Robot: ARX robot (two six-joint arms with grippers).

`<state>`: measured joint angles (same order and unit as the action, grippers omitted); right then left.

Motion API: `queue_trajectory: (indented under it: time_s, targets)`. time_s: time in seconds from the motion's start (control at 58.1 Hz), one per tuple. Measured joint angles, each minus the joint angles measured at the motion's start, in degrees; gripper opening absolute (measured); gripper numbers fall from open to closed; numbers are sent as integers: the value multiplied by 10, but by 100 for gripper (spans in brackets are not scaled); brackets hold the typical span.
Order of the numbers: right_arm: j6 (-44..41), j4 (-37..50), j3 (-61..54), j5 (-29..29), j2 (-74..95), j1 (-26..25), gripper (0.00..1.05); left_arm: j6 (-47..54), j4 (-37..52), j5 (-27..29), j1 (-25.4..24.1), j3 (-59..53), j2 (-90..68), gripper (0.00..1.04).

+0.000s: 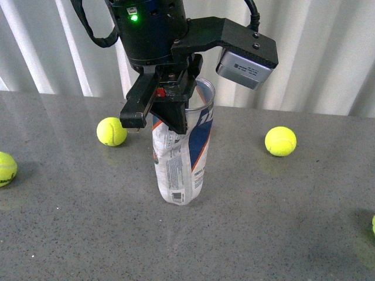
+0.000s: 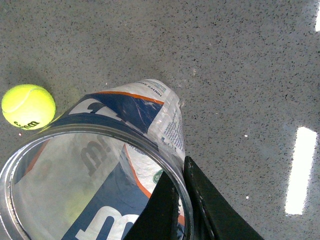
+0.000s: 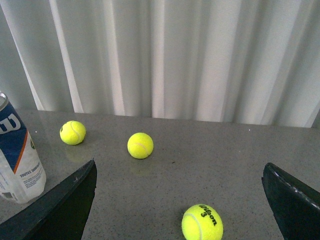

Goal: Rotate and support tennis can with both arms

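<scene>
I count one tennis can [image 1: 183, 158], one arm in my front view, and four tennis balls there. Taken from the left gripper [image 1: 166, 114], one ball [image 1: 111, 131] lies near on its left. A second ball [image 1: 280, 141] lies further off on its right. A third ball [image 1: 6, 168] is cut by the far left edge, and only a sliver of a fourth [image 1: 373, 225] shows at the far right edge. The right wrist camera shows three balls, and the left wrist camera shows one.

The left gripper comes down from above and is pinched narrow on the can's open rim. In the left wrist view, one finger [image 2: 161, 210] is inside the clear wall and the other finger [image 2: 212, 215] is outside it, with the rim between them. The can stands upright on the grey table [image 1: 263, 234], directly beneath this gripper, open end up and barcode low on the side facing me. A pale curtain [image 1: 328, 52] hangs beyond the table.

The right gripper [image 3: 179, 166] is spread wide and grips nothing. Its two black fingers sit at opposite sides of its wrist view, touching no object. Two balls lie ahead of it, and a third ball [image 3: 202, 222] sits on the table between the fingers, clear of both. The can stands outside the jaws, off beyond one finger and apart from it.
</scene>
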<state>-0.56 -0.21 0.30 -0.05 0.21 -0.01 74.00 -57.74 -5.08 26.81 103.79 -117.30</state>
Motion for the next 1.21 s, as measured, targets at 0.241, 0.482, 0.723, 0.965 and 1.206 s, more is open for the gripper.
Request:
queue_trajectory:
  time_s: [0.241,0.482,0.723,0.965,1.206]
  targets:
    - [0,0,0,0,0,0,98,2,-6,-11,-8,0,-5,4]
    - [0,0,0,0,0,0,98,5,-8,-15,-13,-19,-6,4]
    - [0,0,0,0,0,0,98,7,8,-25,-12,-29,-7,25]
    - [0,0,0,0,0,0,98,5,12,-25,-13,-26,-8,67]
    - [0,0,0,0,0,0,98,3,19,-44,-20,-23,5,99]
